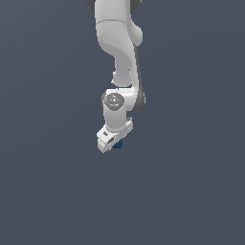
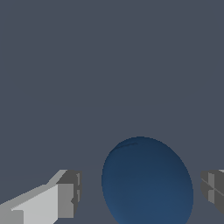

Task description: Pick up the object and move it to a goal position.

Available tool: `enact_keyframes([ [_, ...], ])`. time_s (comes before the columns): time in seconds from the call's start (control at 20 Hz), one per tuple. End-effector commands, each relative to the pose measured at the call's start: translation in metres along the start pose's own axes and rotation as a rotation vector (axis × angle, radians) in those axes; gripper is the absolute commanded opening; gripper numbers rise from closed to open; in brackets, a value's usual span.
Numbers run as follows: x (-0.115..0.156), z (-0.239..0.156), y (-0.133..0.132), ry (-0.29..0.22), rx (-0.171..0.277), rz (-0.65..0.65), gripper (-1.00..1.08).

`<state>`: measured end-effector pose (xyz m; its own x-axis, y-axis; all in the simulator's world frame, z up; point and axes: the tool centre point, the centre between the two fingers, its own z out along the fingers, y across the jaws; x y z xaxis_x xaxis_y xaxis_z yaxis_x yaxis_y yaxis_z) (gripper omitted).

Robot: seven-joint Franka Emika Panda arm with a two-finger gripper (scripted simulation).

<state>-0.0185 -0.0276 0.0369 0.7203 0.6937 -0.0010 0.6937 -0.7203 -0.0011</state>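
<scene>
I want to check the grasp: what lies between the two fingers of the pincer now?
The blue ball lies between the fingers, a bare gap on each side, in the wrist view.

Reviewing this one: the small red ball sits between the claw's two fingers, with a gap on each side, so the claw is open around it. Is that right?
Not quite: the ball is dark blue, not red, as the wrist view shows. The rest holds: it sits between the claw's fingers with a gap on each side, so the claw is open around it.

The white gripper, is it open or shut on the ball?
Open: in the wrist view, its fingers stand apart from the small dark blue ball.
</scene>
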Motion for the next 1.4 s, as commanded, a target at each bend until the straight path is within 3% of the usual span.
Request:
enact_keyframes([
  [0.0,0.001,0.005,0.001,0.001,-0.001,-0.001,1.00],
  [0.1,0.001,0.006,0.001,0.001,-0.001,-0.001,1.00],
  [0.15,0.001,0.006,0.001,0.001,-0.001,-0.001,-1.00],
  [0.85,0.001,0.000,0.002,0.001,-0.002,0.000,-1.00],
  [1.35,0.004,-0.059,0.012,0.001,-0.002,-0.001,-1.00],
])
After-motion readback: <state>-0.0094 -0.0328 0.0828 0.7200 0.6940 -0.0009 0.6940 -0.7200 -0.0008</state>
